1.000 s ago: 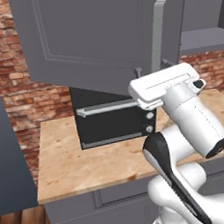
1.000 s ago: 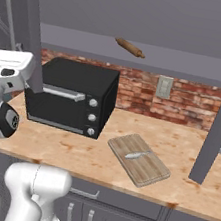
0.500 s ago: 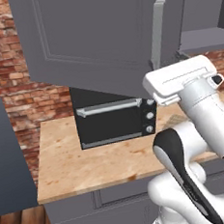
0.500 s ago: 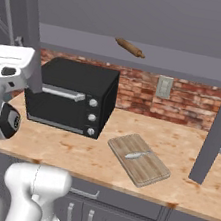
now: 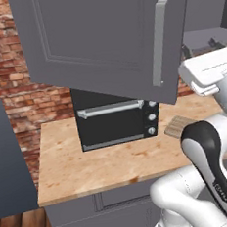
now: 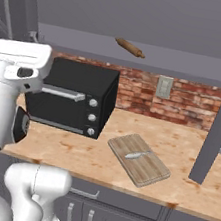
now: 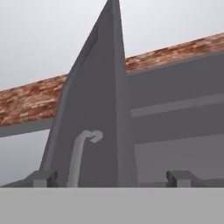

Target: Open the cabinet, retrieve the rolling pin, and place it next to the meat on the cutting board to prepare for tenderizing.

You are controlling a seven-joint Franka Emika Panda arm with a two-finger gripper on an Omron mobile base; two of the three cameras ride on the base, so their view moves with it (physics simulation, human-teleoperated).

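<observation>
- The cabinet (image 6: 147, 17) stands open; its door (image 5: 103, 42) fills the upper half of the left base view and hides the shelf behind it.
- The oven (image 5: 117, 122) is partly covered at its top by that door.
- The board (image 5: 179, 125) is cut off at centre right by the arm.
- The gripper (image 7: 111, 177) has its jaws spread wide and holds nothing; at the bottom of the hand view the door edge and handle (image 7: 78, 157) lie between the tips.
- The pin (image 6: 130, 48) lies on the shelf at upper centre of the right base view, well apart from the hand at centre left.
- On the board, lower centre of that view, lies a small pale piece of meat (image 6: 136, 155), hard to make out.
</observation>
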